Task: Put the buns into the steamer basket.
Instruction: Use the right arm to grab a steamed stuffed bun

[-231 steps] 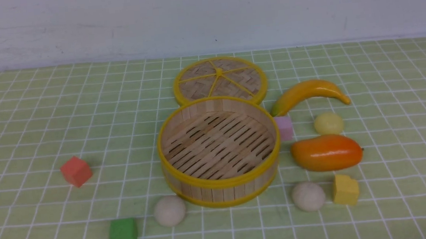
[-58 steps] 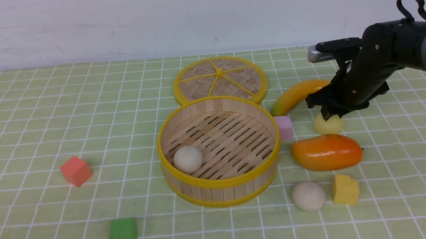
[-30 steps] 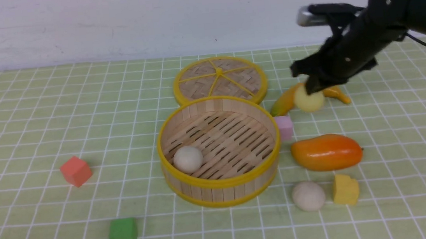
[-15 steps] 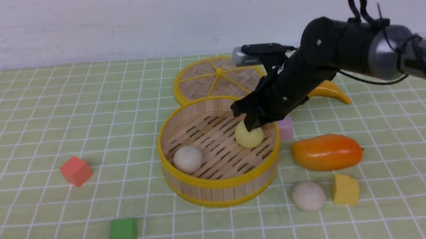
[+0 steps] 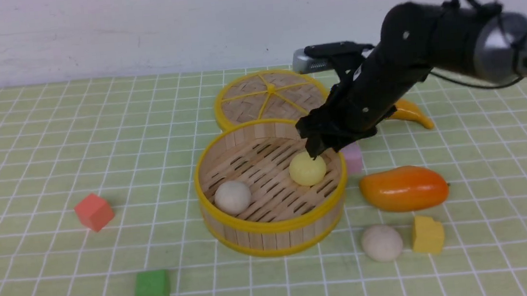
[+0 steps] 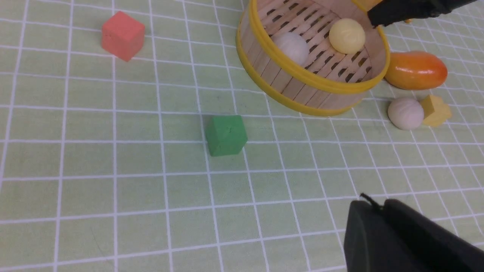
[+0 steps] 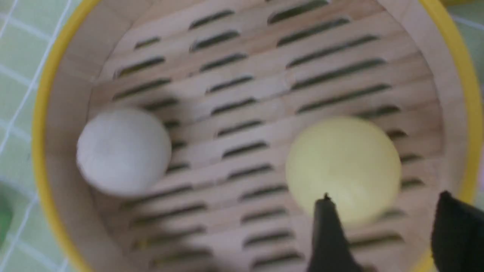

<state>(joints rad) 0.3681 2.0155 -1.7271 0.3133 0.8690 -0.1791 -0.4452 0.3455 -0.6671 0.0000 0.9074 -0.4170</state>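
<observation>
- A pale green tablecloth (image 5: 50, 139) ruled with a white grid fills the lower three quarters of the front view; a bare white wall (image 5: 136, 29), lightly scuffed, runs across the top.
- The steamer basket (image 5: 271, 226) sits at centre frame, its woven lid (image 5: 258, 97) lying flat just above it.
- Two buns rest on the basket's slatted floor: an off-white bun (image 5: 232, 197) at its left and a pale yellow bun (image 5: 307, 169) at its right.
- The right gripper (image 5: 320, 150) reaches in from the upper right and hangs just over the yellow bun, its fingers parted and gripping nothing.
- The third bun (image 5: 382, 243) lies on the cloth at lower right of the basket, just beside a yellow block (image 5: 427, 234).
- A mango (image 5: 404, 188), a banana (image 5: 410, 112) and a pink cube (image 5: 354, 157) crowd the basket's right side.
- A red cube (image 5: 94, 211) and a green cube (image 5: 152, 289) sit at left.
- The left gripper (image 6: 374, 206) shows only as a dark shape at the lower right of its wrist view; it is shut.
</observation>
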